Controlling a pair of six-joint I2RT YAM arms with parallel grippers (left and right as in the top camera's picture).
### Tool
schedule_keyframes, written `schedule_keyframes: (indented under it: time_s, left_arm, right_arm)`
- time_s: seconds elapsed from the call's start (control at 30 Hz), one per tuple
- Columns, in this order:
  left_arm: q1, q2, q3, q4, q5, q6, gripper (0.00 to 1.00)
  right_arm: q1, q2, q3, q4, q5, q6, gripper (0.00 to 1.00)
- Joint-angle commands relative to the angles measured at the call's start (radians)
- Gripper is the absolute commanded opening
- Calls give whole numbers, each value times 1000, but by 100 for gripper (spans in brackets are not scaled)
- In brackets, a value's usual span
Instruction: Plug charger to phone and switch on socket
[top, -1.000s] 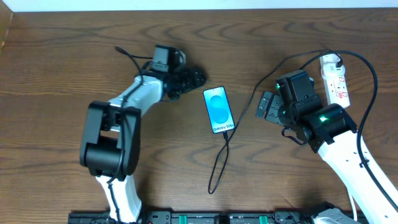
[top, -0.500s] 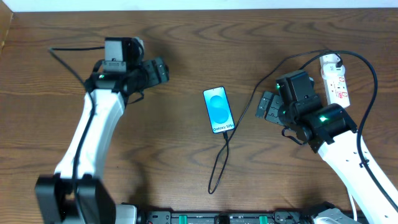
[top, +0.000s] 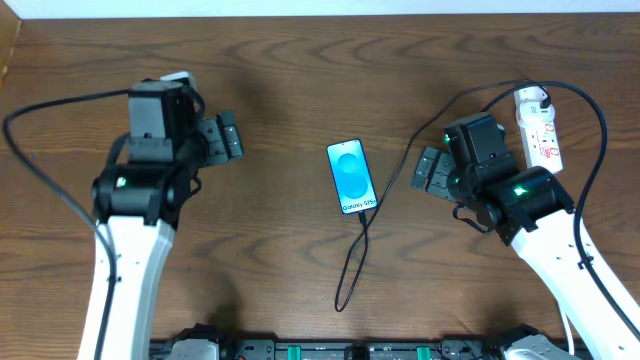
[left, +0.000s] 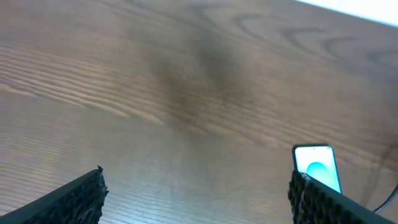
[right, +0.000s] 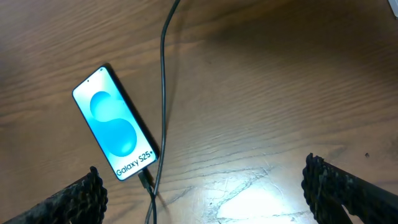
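Observation:
The phone (top: 352, 176) lies flat mid-table with its blue "Galaxy S25" screen lit; it also shows in the right wrist view (right: 115, 129) and the left wrist view (left: 316, 168). The thin black charger cable (top: 355, 255) has its connector at the phone's bottom edge (right: 145, 179), loops toward the front, then runs up to a white plug (top: 533, 98) in the white socket strip (top: 540, 130) at the far right. My left gripper (top: 222, 140) is open and empty, left of the phone. My right gripper (top: 428, 172) is open and empty, between phone and socket.
Thick black robot cables (top: 40, 105) (top: 598, 120) arc from the left arm and around the right arm. A black rail (top: 330, 350) runs along the table's front edge. The table's far edge meets a white wall.
My left arm has swung back from near the phone toward the left and up; its gripper now sits farther left. The right arm, phone and cable have not moved.

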Motion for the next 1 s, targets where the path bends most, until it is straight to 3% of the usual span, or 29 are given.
schedule_keyframes:
  time_s: [0.0, 0.3, 0.47, 0.6, 0.77, 0.97]
  left_arm:
    - [2, -40, 3, -8, -29, 17, 93]
    - [2, -39, 2, -8, -29, 17, 93]
    - [2, -39, 2, -8, -29, 17, 93]
    - [2, -39, 2, -8, -29, 17, 93]
    - [2, -39, 2, -8, -29, 17, 93]
    - [2, -39, 2, -8, -29, 17, 93]
  right_arm:
    - [0, -10, 6, -3, 20, 9, 99]
    - [0, -10, 6, -4, 19, -8, 99]
    - [-38, -10, 12, 70, -166, -277, 99]
    - [-166, -10, 38, 77, -393, -380, 99]
    - [-432, 14, 129, -10, -649, -545, 99]
    - [-687, 122, 323, -180, -719, -705, 99]
